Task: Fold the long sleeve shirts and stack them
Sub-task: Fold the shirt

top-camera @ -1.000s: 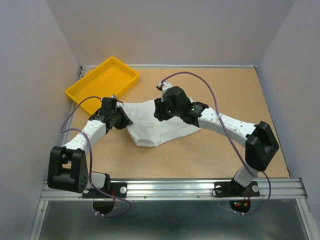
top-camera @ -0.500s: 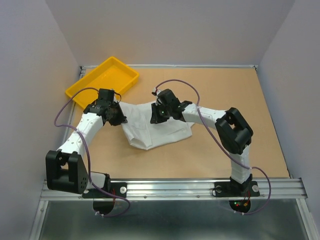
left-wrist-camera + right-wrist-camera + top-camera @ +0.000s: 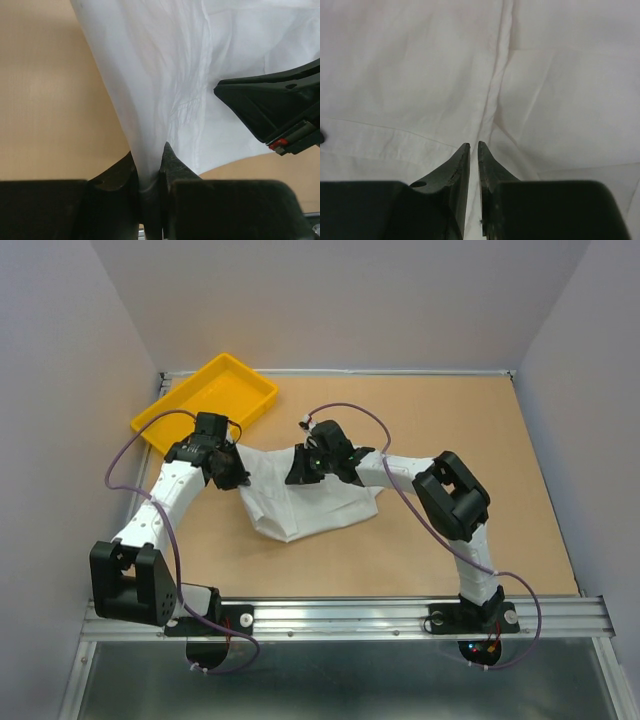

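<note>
One white long sleeve shirt (image 3: pixel 312 504) lies crumpled on the brown table, partly bunched between my two grippers. At its left edge, my left gripper (image 3: pixel 233 476) is shut on a gathered fold, and the left wrist view shows that fold (image 3: pixel 150 100) running down between the jaws of the gripper (image 3: pixel 149 167). My right gripper (image 3: pixel 300 471) sits over the middle of the shirt. In the right wrist view its jaws (image 3: pixel 474 148) stand almost together, with a thin strip of the white fabric (image 3: pixel 420 75) in the slit. The right gripper's black body (image 3: pixel 272 107) shows in the left wrist view.
A yellow plastic tray (image 3: pixel 163 421) sits at the table's back left corner, just behind the left gripper. Grey walls close off the left, back and right. The metal rail with both arm bases (image 3: pixel 340 618) runs along the near edge.
The right gripper closed and moved left and down over the middle of the shirt as its elbow folded in. The left gripper shifted back-left, and the shirt bunched and slid left.
</note>
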You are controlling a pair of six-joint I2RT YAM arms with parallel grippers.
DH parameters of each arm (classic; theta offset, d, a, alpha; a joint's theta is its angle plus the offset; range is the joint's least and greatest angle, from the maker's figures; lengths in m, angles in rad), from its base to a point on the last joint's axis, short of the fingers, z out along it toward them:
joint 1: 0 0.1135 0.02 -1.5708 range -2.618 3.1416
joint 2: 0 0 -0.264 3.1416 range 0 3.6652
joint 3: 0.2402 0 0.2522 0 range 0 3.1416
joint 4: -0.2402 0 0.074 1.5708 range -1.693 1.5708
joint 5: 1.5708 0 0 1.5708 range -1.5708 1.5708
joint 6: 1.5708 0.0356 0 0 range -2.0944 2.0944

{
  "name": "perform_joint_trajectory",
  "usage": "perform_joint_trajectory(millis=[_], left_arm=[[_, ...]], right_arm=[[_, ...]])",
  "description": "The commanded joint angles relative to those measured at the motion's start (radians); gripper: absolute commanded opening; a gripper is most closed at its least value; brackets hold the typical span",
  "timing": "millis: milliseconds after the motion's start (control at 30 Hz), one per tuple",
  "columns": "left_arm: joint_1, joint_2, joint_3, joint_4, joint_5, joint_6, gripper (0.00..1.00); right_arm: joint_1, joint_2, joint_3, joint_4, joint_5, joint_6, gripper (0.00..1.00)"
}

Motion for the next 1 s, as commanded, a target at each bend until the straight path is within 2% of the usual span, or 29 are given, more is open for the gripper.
perform_joint_trajectory(millis=[0,433,700,767,967], left_arm=[[0.003,0.003,0.051,-0.024,-0.019,0.028,0.0],[-0.008,0.026,0.122,-0.03,0.036,0.033,0.0],[-0.131,0.11,0.156,0.031,0.078,0.005,0.0],[-0.151,0.139,0.147,0.045,0.075,-0.005,0.0],[-0.172,0.179,0.128,0.076,0.06,-0.011,0.0]], right_arm=[[0.015,0.015,0.064,0.115,-0.032,0.057,0.18],[0.07,0.188,0.159,0.159,-0.101,0.139,0.18],[0.095,0.227,0.197,0.206,-0.124,0.173,0.19],[0.093,0.207,0.184,0.204,-0.095,0.156,0.22],[0.046,0.065,0.018,0.204,-0.009,0.138,0.43]])
